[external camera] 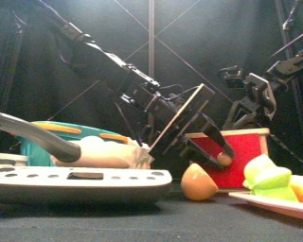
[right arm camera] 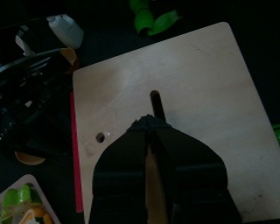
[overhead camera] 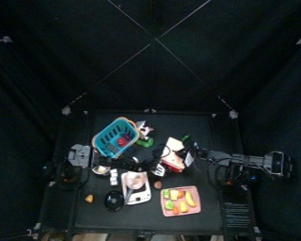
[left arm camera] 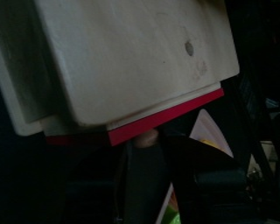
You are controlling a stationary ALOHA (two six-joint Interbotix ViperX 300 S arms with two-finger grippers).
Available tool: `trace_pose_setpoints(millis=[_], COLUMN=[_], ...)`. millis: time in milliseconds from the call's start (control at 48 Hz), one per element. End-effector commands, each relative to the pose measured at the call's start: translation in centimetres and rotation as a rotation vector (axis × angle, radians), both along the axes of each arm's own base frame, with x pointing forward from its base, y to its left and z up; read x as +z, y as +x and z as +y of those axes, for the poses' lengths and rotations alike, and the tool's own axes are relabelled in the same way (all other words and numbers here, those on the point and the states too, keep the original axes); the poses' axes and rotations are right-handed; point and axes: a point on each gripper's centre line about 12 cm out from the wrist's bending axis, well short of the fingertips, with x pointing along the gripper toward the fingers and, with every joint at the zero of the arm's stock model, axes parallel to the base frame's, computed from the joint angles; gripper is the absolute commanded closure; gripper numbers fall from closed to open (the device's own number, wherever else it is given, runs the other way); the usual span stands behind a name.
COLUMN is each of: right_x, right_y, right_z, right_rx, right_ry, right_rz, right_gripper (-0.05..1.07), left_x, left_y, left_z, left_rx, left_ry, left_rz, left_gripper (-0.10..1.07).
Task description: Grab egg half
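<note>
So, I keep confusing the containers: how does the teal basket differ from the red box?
The teal basket is open-topped with latticed walls; the red box has solid walls and a pale wooden lid. In the top view the basket stands nearer the table's back-left, the box nearer its middle. Both stand on the black table.

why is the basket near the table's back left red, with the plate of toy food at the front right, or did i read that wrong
One thing is off: the basket is teal, not red, as the top view shows. It does sit toward the table's back left, and the plate of toy food is at the front right, as you said.
</note>
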Motion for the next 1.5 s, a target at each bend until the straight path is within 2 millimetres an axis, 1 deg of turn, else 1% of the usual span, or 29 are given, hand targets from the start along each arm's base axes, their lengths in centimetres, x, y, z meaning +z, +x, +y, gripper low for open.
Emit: trace_pose_setpoints(millis=[0, 229, 604, 896, 1125, 1479], right_x=[-0.6, -0.8, -0.9, -1.0, -1.0, -1.0], right_y=[-0.3, -0.4, -0.5, -0.6, -0.6, -0.7], right_z=[-0.1, -0.1, 0.0, 0.0, 0.0, 0.0], right_rx=[-0.012, -0.014, -0.015, -0.015, -0.015, -0.015], right_ry=[0.020, 0.025, 0.028, 0.031, 0.031, 0.031], right_rz=[0.034, 0.048, 0.058, 0.065, 0.065, 0.066], right_gripper=[0.58, 0.58, 0.58, 0.58, 0.58, 0.58], left_x=[1.8, 2.0, 1.3, 1.7, 1.4, 1.5], left_y=[0.0, -0.9, -2.7, -3.4, -3.9, -4.4], left_z=[-0.7, -1.9, -4.1, -4.9, -5.6, -5.9], left_rx=[-0.007, -0.021, -0.062, -0.089, -0.105, -0.104], left_ry=[-0.015, -0.032, -0.079, -0.104, -0.120, -0.137], left_rz=[-0.033, -0.024, 0.028, 0.043, 0.062, 0.067], left_gripper=[0.33, 0.33, 0.33, 0.33, 0.33, 0.33])
